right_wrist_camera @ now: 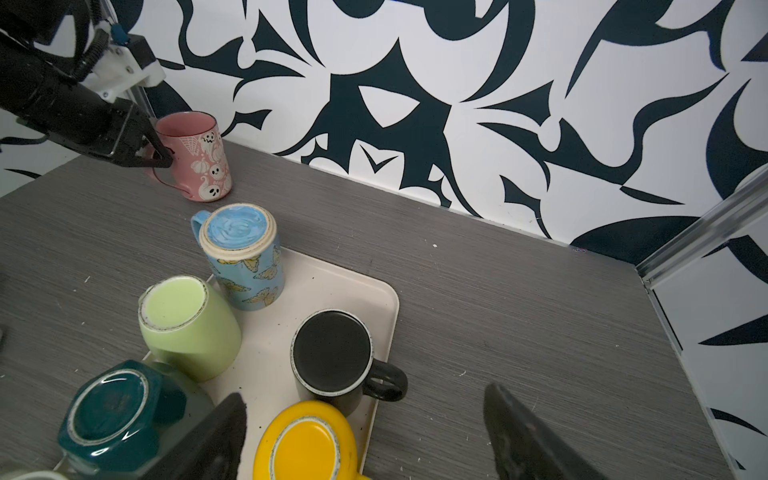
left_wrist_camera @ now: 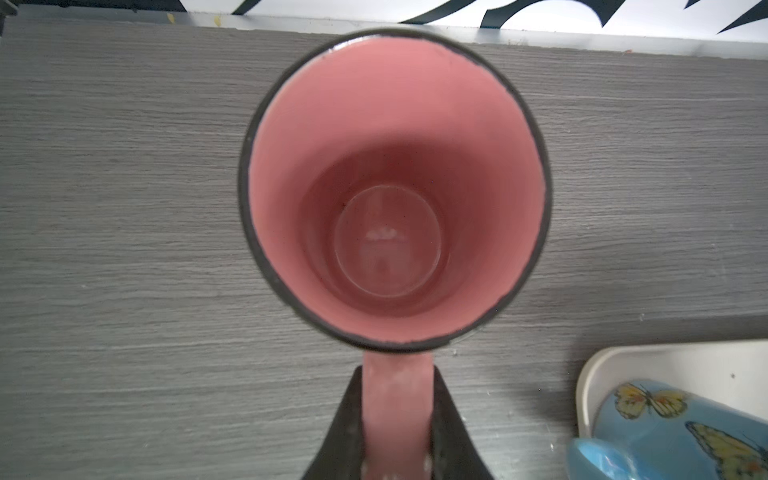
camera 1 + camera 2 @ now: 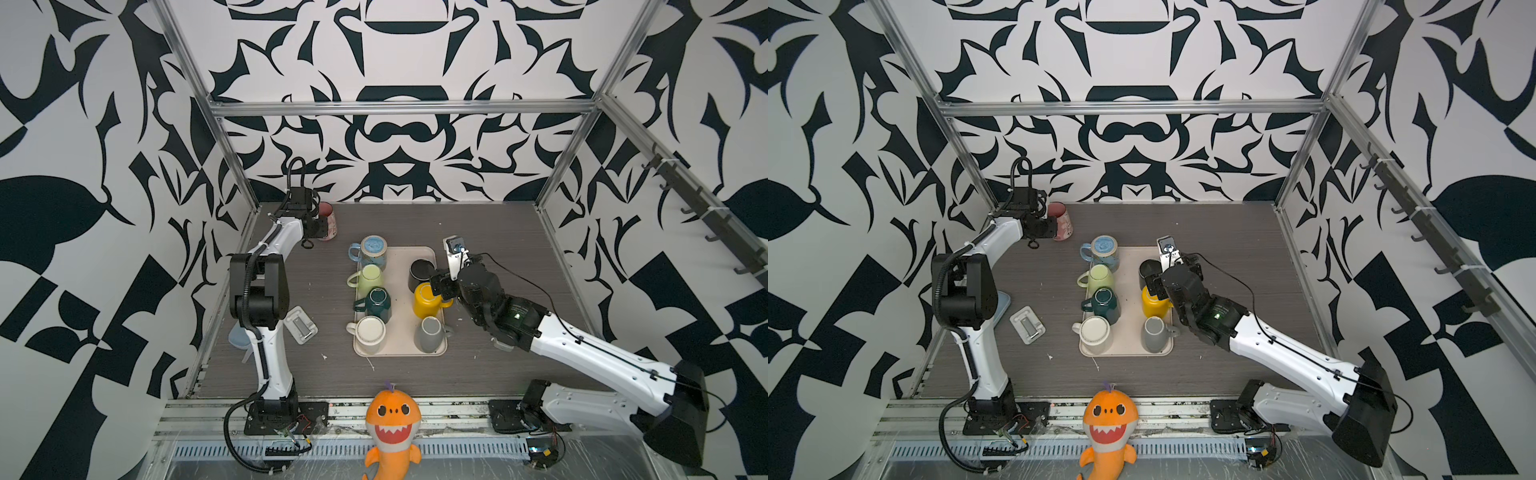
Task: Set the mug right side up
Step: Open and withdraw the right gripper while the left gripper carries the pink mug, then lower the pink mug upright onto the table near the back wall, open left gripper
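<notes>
Pink mug (image 1: 195, 156) upright, table's (image 3: 478, 232) far left corner.
Left gripper (image 1: 162, 160) pinches its handle (image 2: 395, 395); right gripper (image 1: 363, 395) spread wide.

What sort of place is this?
Probably a robot test booth, not a kitchen: a left arm and right arm bolted beside a table, patterned walls on a metal frame, a tray of mugs.
</notes>
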Action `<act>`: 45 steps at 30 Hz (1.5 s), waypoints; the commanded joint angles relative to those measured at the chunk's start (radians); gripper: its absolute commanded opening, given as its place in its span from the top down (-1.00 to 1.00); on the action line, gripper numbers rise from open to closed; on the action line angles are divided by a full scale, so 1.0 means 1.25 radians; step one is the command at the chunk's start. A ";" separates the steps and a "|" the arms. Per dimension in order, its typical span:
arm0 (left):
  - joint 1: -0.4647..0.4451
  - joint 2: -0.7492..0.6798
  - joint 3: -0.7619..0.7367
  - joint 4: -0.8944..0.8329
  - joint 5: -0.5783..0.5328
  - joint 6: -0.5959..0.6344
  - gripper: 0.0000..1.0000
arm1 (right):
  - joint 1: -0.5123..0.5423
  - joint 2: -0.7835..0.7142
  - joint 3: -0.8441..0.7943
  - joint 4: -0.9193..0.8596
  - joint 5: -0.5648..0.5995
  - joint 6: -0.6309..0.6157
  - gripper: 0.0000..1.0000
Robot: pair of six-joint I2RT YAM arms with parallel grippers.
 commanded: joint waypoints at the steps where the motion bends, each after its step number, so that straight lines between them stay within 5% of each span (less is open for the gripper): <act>1: 0.005 0.000 0.056 0.061 0.008 0.009 1.00 | -0.004 0.000 0.038 0.008 -0.010 0.017 -0.83; 16: 0.011 0.033 0.075 0.017 0.004 0.028 0.99 | -0.015 0.021 0.043 0.005 -0.032 0.030 -0.84; 36: 0.011 0.009 0.043 0.015 0.010 0.008 0.12 | -0.021 0.026 0.036 0.010 -0.047 0.044 -0.84; 45: 0.011 -0.090 -0.003 0.022 0.008 -0.020 -0.14 | -0.021 0.026 0.031 0.010 -0.049 0.048 -0.84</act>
